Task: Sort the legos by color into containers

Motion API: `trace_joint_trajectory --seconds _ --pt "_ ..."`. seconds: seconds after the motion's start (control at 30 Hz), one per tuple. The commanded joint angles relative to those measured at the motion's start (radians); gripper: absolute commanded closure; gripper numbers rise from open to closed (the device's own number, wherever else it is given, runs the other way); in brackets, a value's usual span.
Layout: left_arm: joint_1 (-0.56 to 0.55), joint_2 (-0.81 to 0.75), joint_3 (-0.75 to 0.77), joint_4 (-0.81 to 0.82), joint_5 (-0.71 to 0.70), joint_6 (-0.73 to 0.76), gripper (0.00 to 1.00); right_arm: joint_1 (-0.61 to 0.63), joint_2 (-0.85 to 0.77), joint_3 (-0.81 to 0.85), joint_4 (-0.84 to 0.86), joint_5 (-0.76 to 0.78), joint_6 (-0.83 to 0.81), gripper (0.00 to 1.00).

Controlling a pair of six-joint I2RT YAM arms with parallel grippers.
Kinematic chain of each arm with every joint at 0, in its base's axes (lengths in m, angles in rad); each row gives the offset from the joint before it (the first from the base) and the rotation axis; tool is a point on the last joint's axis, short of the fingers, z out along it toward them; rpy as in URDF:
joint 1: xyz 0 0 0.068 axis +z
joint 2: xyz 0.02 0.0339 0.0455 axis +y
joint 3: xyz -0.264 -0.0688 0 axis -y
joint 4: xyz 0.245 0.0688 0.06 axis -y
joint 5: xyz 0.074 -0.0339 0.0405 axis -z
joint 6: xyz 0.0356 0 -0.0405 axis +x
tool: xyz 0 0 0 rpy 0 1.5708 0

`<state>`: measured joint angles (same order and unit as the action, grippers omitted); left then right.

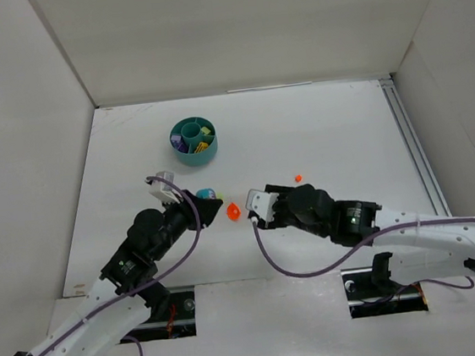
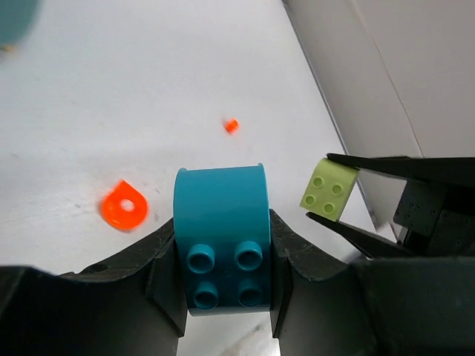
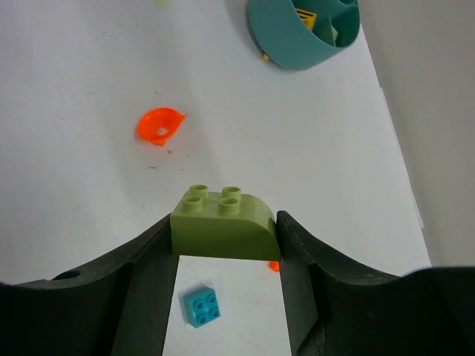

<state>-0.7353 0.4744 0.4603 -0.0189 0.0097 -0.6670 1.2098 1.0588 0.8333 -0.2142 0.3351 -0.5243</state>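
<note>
My left gripper [image 2: 223, 256] is shut on a teal curved brick [image 2: 221, 237], held above the table; in the top view the left gripper [image 1: 209, 201] is in the middle of the table. My right gripper [image 3: 224, 239] is shut on a lime green curved brick [image 3: 223, 225], also lifted; it shows in the left wrist view [image 2: 329, 190] just right of the teal one. In the top view the right gripper [image 1: 245, 205] faces the left one. The round teal bowl [image 1: 186, 156] stands farther back and holds several pieces; it also shows in the right wrist view [image 3: 282, 44].
An orange ring-shaped piece [image 1: 233, 212] lies on the table between the grippers. A tiny orange bit [image 1: 299, 177] lies to the right. A small teal square brick [image 3: 202, 305] lies on the table under my right gripper. White walls enclose the table.
</note>
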Motion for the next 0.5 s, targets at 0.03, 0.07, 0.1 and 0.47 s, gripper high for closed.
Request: trace_joint_trajectory --seconds 0.03,0.07,0.1,0.47 --pt "0.001 0.044 0.158 -0.09 -0.339 -0.019 1.0 -0.177 0.1 0.134 0.108 -0.127 -0.145 0.7" --pt "0.001 0.058 0.178 -0.105 -0.411 -0.019 1.0 -0.214 0.124 0.153 0.13 -0.257 -0.182 0.7" --pt "0.013 0.085 0.208 -0.114 -0.439 -0.019 1.0 -0.277 0.151 0.176 0.16 -0.307 -0.218 0.7" --pt "0.392 0.322 0.32 0.013 -0.199 0.095 1.0 -0.499 0.777 0.909 -0.018 -0.683 -0.519 0.67"
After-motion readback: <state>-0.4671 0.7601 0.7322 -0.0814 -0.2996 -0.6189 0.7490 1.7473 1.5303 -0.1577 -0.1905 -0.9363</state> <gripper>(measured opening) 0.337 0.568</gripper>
